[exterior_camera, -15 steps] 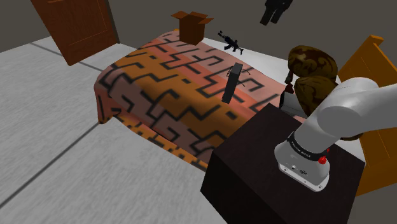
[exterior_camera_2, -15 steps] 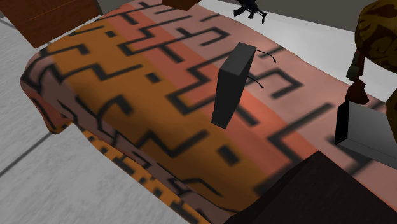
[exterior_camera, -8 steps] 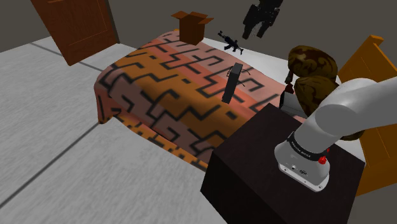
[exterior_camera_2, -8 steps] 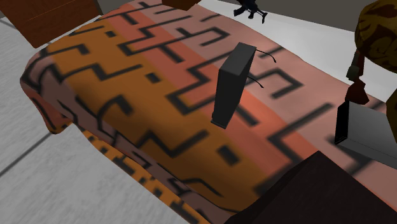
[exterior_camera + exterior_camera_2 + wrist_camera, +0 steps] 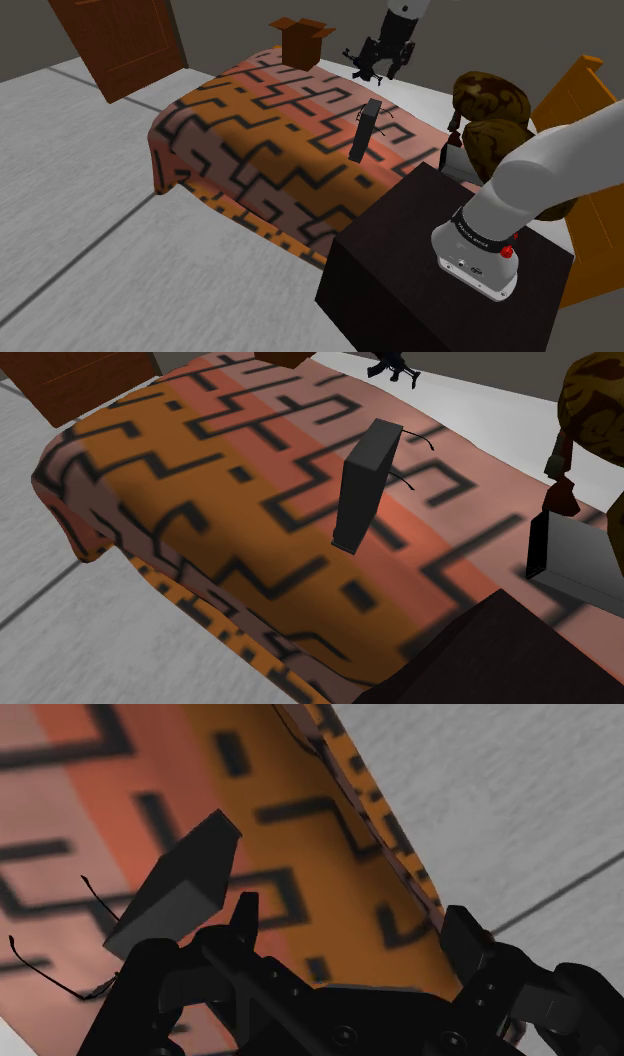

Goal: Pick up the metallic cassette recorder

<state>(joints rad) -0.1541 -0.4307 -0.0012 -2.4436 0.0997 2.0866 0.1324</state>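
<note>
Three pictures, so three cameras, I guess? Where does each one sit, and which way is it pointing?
Shoulder view: beside the stand, looking down across the bed; shows the white arm and black gripper.
Second exterior view: close over the bed, facing the dark upright recorder; the stand's corner shows.
Wrist view: on the hand, looking down at the recorder past its open fingers.
Shared: all three see the recorder on the patterned bed.
</note>
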